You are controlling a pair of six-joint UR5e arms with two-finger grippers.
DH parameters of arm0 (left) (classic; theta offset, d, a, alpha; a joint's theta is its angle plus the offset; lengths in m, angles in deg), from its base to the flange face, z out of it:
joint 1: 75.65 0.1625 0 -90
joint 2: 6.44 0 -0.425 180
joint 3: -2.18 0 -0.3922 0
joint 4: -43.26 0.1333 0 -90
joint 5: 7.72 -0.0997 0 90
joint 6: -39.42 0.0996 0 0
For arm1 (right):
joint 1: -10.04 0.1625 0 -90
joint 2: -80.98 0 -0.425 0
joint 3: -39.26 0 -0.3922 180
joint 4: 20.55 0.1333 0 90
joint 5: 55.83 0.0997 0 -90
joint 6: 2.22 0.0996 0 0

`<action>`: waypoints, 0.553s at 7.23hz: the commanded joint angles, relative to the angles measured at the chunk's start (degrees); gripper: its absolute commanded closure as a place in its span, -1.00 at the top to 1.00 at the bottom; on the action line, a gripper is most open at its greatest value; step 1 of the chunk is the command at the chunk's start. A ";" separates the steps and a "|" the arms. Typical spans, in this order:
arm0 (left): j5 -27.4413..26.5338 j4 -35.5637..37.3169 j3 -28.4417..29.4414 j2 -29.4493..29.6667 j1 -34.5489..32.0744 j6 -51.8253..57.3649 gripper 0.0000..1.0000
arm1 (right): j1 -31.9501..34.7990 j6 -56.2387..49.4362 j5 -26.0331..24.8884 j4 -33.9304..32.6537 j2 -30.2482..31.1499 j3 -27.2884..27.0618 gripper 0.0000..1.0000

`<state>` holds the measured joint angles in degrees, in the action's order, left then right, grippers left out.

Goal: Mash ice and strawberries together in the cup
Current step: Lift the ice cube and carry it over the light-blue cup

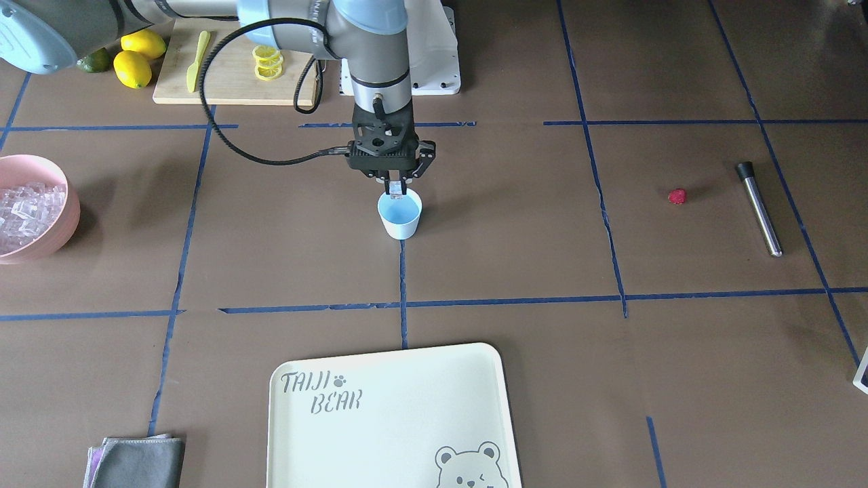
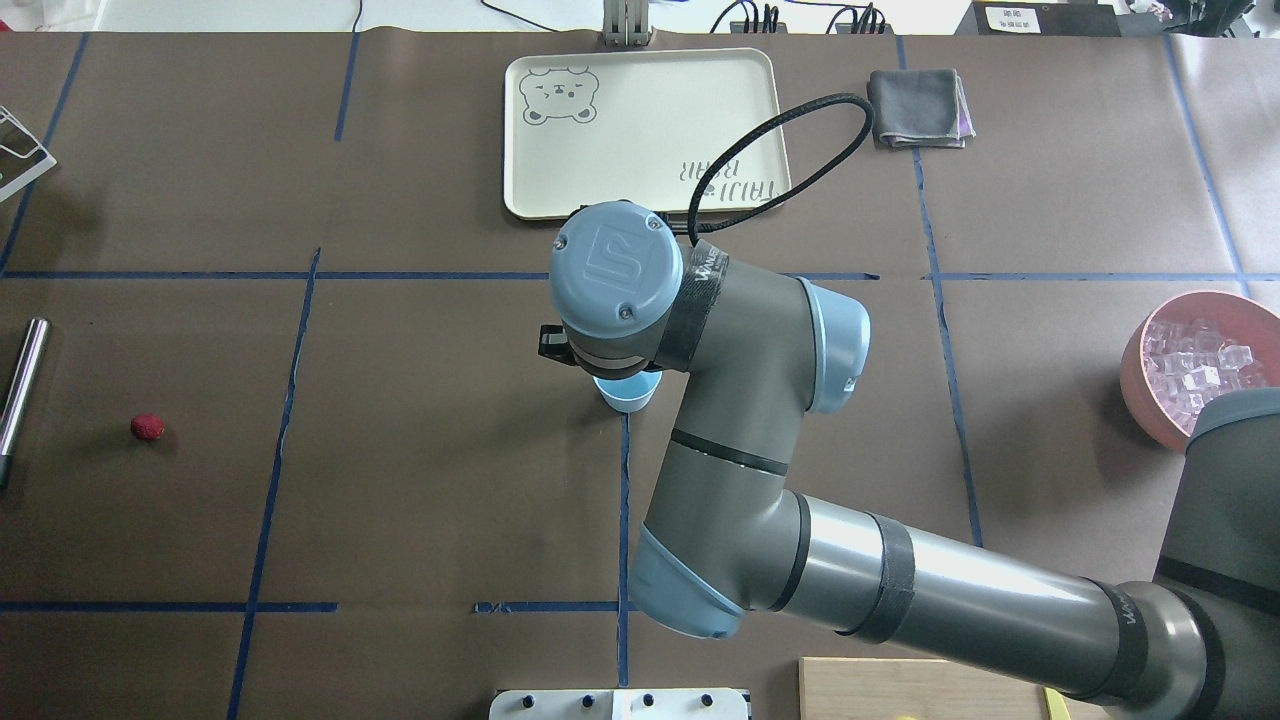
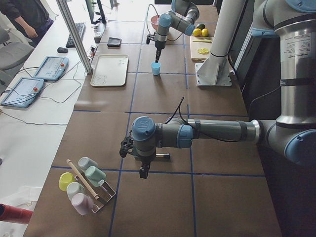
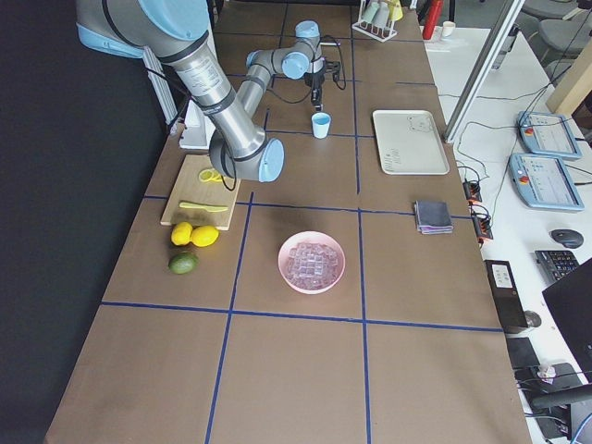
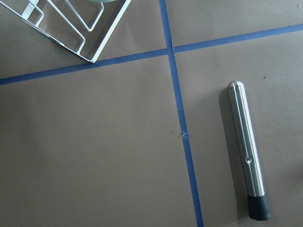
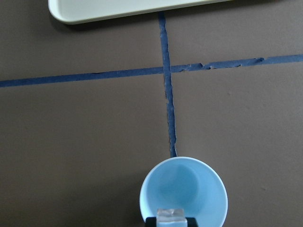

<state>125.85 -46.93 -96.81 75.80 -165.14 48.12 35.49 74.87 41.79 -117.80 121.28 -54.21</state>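
Pinching a small clear ice cube [image 6: 171, 214] over the light-blue plastic cup [image 1: 400, 218], seemingly near its rim, the right gripper [image 1: 396, 190] should centre before release; the left gripper [image 3: 142, 171] is empty, but whether it is open I cannot tell.

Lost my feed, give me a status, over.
Right claw shut on ice cube, above empty cup. Left claw away from cup, empty, open or shut unclear. Strawberry lying on table. Nothing in the way.

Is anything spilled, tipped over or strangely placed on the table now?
Nothing is spilled or tipped. The cup stands upright and empty; the right gripper holds an ice cube over it. Only the blue tape looks frayed in places.
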 commanded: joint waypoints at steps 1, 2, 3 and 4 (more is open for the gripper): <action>0.02 -0.07 -0.07 0.02 -0.07 0.00 1.00 | -0.49 -0.45 -0.94 0.13 0.13 1.98 -1.00; 0.02 -0.07 -0.24 0.02 0.02 0.00 1.00 | -0.49 -0.80 -1.90 0.13 0.22 2.24 -0.98; 0.02 -0.07 -0.42 0.02 0.02 0.00 1.00 | -0.40 -0.89 -2.00 0.13 0.31 2.25 -0.68; 0.02 -0.07 -0.33 0.02 0.02 0.00 1.00 | -0.66 -0.89 -2.69 0.21 0.48 2.68 0.96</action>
<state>125.87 -47.00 -97.12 75.82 -165.13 48.12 34.99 74.07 39.81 -117.65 121.57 -51.94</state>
